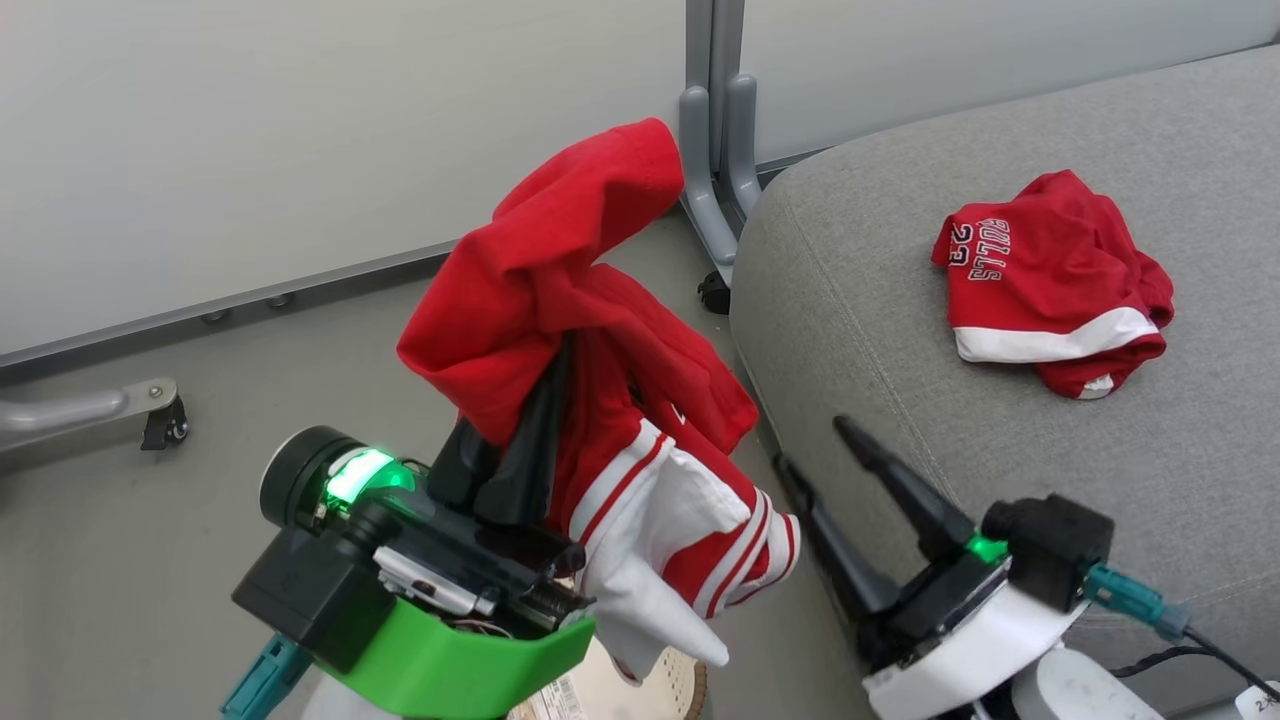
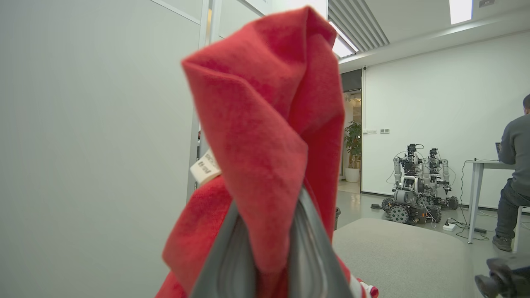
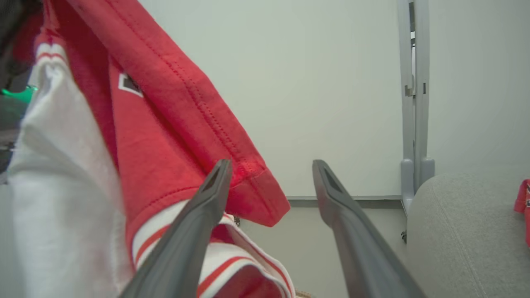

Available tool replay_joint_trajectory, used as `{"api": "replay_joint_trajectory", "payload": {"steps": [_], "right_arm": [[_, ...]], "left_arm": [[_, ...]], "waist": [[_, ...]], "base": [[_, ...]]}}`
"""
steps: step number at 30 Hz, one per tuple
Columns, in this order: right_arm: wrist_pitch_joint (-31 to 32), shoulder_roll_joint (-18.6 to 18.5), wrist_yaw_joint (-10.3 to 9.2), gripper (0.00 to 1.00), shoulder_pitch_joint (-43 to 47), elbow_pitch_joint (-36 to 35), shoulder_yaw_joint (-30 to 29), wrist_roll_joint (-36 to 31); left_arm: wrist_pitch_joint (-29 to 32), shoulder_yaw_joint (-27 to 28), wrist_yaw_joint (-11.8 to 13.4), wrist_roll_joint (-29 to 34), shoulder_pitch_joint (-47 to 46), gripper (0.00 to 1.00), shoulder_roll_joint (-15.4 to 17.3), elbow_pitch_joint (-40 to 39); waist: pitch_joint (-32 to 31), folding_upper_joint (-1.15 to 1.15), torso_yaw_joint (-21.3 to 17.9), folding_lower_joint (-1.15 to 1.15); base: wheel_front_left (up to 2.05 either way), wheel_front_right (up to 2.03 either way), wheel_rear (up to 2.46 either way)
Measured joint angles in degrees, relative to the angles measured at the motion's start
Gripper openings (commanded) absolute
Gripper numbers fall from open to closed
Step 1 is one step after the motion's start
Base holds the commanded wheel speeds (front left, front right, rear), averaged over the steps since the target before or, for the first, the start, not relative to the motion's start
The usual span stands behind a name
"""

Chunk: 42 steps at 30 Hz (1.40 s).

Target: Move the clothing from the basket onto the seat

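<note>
**A:** Left jaws?

**B:** Clenched on the red-and-white garment (image 1: 560, 280), which is held off the floor to the left of the seat (image 1: 900, 330). The dark fingers (image 1: 535, 440) run up into the folds and their tips are buried. In the left wrist view the cloth drapes over both fingers (image 2: 232, 260) and blocks the middle of the room behind.

**A:** Right jaws?

**B:** Released, spread wide, nothing between them. Their fingers (image 1: 900, 490) point up by the seat's left edge. In the right wrist view one finger (image 3: 198, 219) overlaps the garment's hem. I cannot tell whether it touches or only passes in front.

**A:** Basket?

**B:** A sliver (image 1: 672, 688) of perforated cream wall with a brown rim shows at the bottom edge. It is cut off by the frame and covered by the left arm and the hanging white panel. Its contents cannot be seen.

**A:** On the seat?

**B:** A red jersey (image 1: 1050, 280), crumpled, well apart from both arms. Its lettering is upside down and the number is partly folded under.

**A:** Other notes?

**B:** The print on the garment's label (image 2: 205, 167) is too blurred to read. A person (image 2: 513, 182) is cut by the right edge.
</note>
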Motion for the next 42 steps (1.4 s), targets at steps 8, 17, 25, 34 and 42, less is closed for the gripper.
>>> {"api": "replay_joint_trajectory", "payload": {"steps": [8,17,25,34,42], "right_arm": [[0.0,-5.37,0.0,1.0,-3.22,-0.2,10.05,2.68],[0.0,-6.45,0.0,1.0,-8.87,0.19,18.12,3.86],[0.0,-6.34,0.0,1.0,-10.85,-0.8,21.78,4.86],[0.0,-5.87,0.0,1.0,-11.73,1.71,22.56,4.0],[0.0,-3.13,0.0,1.0,-14.42,11.87,21.91,-4.32]], "left_arm": [[0.0,-0.01,0.0,0.33,-0.02,0.0,-0.01,0.33],[0.0,-0.77,0.0,0.62,-0.16,0.0,-0.01,0.99],[0.0,0.42,0.0,1.13,-0.15,0.0,-0.04,2.16],[0.0,-0.13,0.0,1.81,-0.07,0.0,0.04,2.85],[0.0,-1.67,0.0,1.92,-0.1,0.0,0.01,2.59]], "waist": [[0.18,0.0,-0.22,0.0],[-0.06,0.0,0.5,0.0],[-0.28,0.0,1.33,0.0],[-0.43,0.0,1.4,0.0],[-0.91,0.0,1.71,0.0]], "base": [[0.0,0.0,0.0],[0.0,0.0,0.0],[0.0,0.0,0.0],[0.0,0.0,0.0],[0.0,0.0,0.0]]}}
